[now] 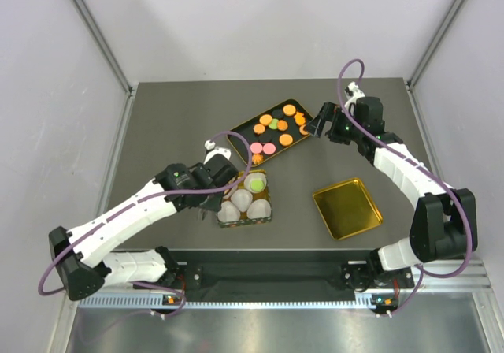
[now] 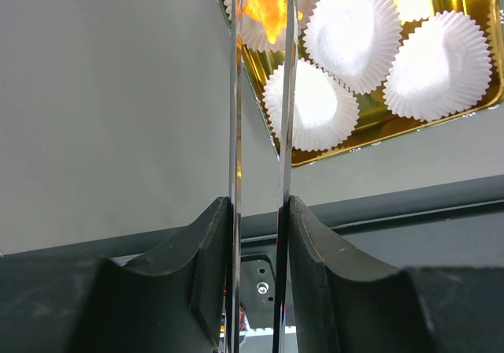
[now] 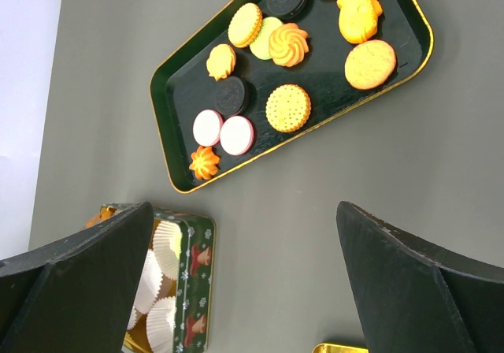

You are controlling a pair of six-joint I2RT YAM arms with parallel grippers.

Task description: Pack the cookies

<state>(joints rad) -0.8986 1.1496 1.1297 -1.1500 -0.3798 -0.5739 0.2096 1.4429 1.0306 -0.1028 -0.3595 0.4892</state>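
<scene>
The cookies (image 1: 274, 127) lie on a black tray (image 1: 260, 117): orange, pink, green and dark ones, seen closer in the right wrist view (image 3: 287, 107). My left gripper (image 1: 227, 175) is shut on thin metal tongs (image 2: 235, 93). The tong tips pinch an orange cookie (image 2: 264, 2) over the far left corner of a tin (image 1: 270, 202) lined with white paper cups (image 2: 311, 105). One cup holds a green cookie (image 1: 254, 184). My right gripper (image 1: 319, 124) is open and empty, above the table by the tray's right end; its fingers (image 3: 79, 282) are wide apart.
A gold tin lid (image 1: 346, 207) lies upside down at the right front. The tin (image 3: 189, 274) shows at the lower left of the right wrist view, the tray (image 3: 339, 61) above it. Grey walls enclose the table on three sides.
</scene>
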